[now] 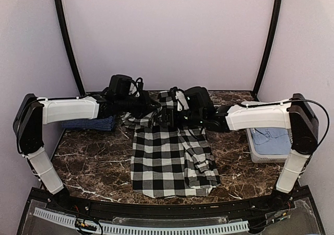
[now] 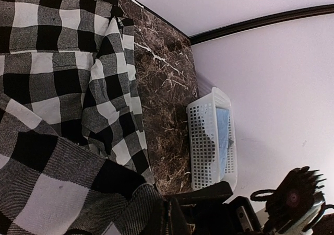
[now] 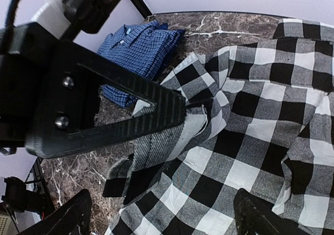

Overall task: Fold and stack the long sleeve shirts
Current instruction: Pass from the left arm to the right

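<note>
Marble table (image 1: 94, 162): dark blue shirt (image 3: 138, 52) lay folded at far left, done. Mid-table, the black-and-white checked shirt (image 1: 167, 156) was only partly folded, a sleeve pinched in the left gripper (image 3: 177, 112). The right gripper (image 3: 164, 214) hovered above, jaws wide, empty. Stacking not yet done.

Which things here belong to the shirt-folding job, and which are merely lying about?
Job in hand:
black-and-white checked shirt
dark blue checked shirt, folded
white slotted basket

Lying about:
marble table
</note>
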Available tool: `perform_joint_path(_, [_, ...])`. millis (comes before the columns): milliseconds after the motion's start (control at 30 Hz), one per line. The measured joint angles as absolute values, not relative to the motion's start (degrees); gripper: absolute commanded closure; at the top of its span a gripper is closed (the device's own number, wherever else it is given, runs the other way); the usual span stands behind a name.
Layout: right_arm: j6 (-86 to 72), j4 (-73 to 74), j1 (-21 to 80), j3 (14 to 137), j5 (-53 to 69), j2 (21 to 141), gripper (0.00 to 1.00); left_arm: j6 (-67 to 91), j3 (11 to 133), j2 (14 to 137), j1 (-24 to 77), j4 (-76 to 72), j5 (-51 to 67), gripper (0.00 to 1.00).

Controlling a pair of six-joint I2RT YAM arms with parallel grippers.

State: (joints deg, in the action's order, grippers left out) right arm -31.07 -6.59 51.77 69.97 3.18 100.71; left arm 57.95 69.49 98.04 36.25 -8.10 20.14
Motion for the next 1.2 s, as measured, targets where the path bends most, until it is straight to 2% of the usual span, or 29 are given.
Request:
perform_joint_path(300, [-32.12, -7.29, 51.88, 71.20, 3.14, 105.60, 0.09, 58.74, 70.46, 99.42, 37.10, -8.08, 20.53, 1.00])
perform_joint_path(733, [-33.30, -8.84, 51.88, 73.32, 2.61, 106.30, 0.12, 58.63, 72.38, 100.14, 37.71, -7.16, 20.51, 1.00])
perform_joint_path(967, [-33.65, -8.34, 51.94, 73.65, 0.08, 106.76, 0.38, 58.08, 73.03, 100.73, 37.82, -6.46, 20.53, 1.00])
perform_joint_path(1100, [-34.39, -7.70, 51.66, 74.89, -1.08, 108.88, 0.67, 57.19, 73.03, 100.73, 37.85, -6.20, 20.40, 0.99])
perform_joint_path(1200, [-34.68, -7.14, 51.44, 75.46, -1.15, 110.26, 0.92, 56.27, 73.03, 100.73, 37.85, -5.26, 20.12, 0.93])
